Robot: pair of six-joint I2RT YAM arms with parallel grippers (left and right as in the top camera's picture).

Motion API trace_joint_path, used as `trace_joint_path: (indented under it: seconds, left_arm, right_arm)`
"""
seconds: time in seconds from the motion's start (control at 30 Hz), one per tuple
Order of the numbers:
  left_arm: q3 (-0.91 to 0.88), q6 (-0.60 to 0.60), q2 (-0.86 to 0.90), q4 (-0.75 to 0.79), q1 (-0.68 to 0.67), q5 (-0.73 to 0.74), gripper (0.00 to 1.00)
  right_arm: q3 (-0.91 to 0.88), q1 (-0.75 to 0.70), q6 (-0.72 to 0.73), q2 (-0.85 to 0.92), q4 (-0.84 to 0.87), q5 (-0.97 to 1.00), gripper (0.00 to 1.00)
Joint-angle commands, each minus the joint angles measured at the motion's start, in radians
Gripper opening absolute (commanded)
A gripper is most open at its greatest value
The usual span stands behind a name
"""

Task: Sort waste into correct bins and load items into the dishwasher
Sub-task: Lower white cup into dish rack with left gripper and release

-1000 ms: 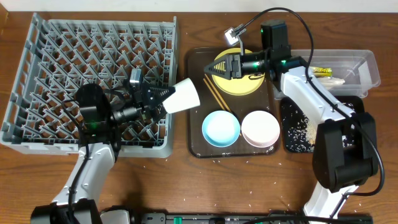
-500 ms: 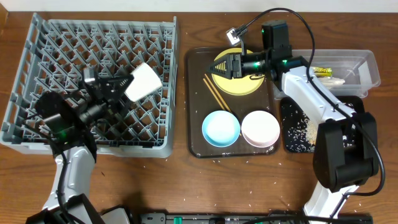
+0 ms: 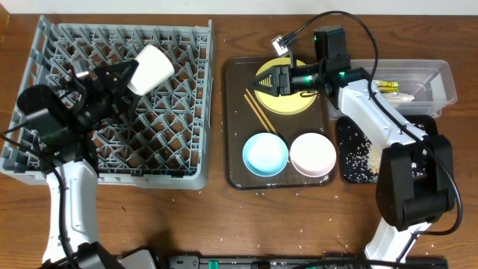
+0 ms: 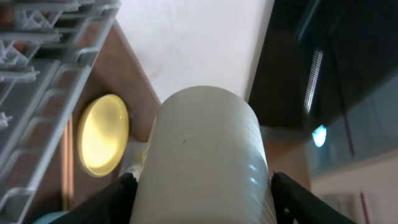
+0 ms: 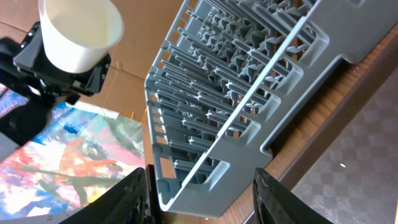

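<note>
My left gripper (image 3: pixel 123 78) is shut on the small white cup (image 3: pixel 151 68) and holds it tilted above the upper middle of the grey dish rack (image 3: pixel 45 161). In the left wrist view the cup (image 4: pixel 205 149) fills the space between the fingers. My right gripper (image 3: pixel 258 81) is open and empty, hovering over the left part of the pale yellow plate (image 3: pixel 291 101). The chopsticks (image 3: pixel 260 113), the light blue bowl (image 3: pixel 265 153) and the white bowl (image 3: pixel 312 155) lie on the dark brown tray (image 3: pixel 233 112). The right wrist view shows the rack (image 5: pixel 249 81) and the held cup (image 5: pixel 81 31).
A clear tub (image 3: pixel 441 75) at the far right holds the yellow-green wrapper (image 3: pixel 385 86) and the white wrapper (image 3: pixel 399 97). The black tray (image 3: pixel 347 175) beneath it holds whitish rice scraps (image 3: pixel 366 158). Rice grains lie scattered on the wooden table's front.
My left arm has swung the cup left and back, from beside the brown tray to above the rack. The right arm has not moved.
</note>
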Motion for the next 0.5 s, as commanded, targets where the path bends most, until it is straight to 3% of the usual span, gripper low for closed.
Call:
trace_joint_path:
  seconds: [0.0, 0.03, 0.1, 0.2, 0.47]
  left_arm:
    - [0.119, 0.226, -0.012, -0.249, -0.014, -0.107, 0.26]
    - [0.137, 0.257, -0.017, -0.306, -0.021, -0.131, 0.25]
    - [0.23, 0.403, -0.045, -0.576, -0.064, -0.28, 0.25]
    - [0.314, 0.491, -0.07, -0.758, -0.113, -0.404, 0.26]
    - [0.359, 0.574, -0.1, -1.051, -0.206, -0.642, 0.25]
  right_arm:
    - [0.004, -0.013, -0.047, 0.001, -0.012, 0.006, 0.52]
    - [0.004, -0.013, -0.047, 0.001, -0.015, 0.008, 0.52]
    - [0.004, -0.013, -0.055, 0.001, -0.022, 0.014, 0.52]
    - [0.004, -0.013, -0.066, 0.001, -0.031, 0.025, 0.52]
    - [0.004, -0.013, -0.093, 0.001, -0.071, 0.036, 0.52]
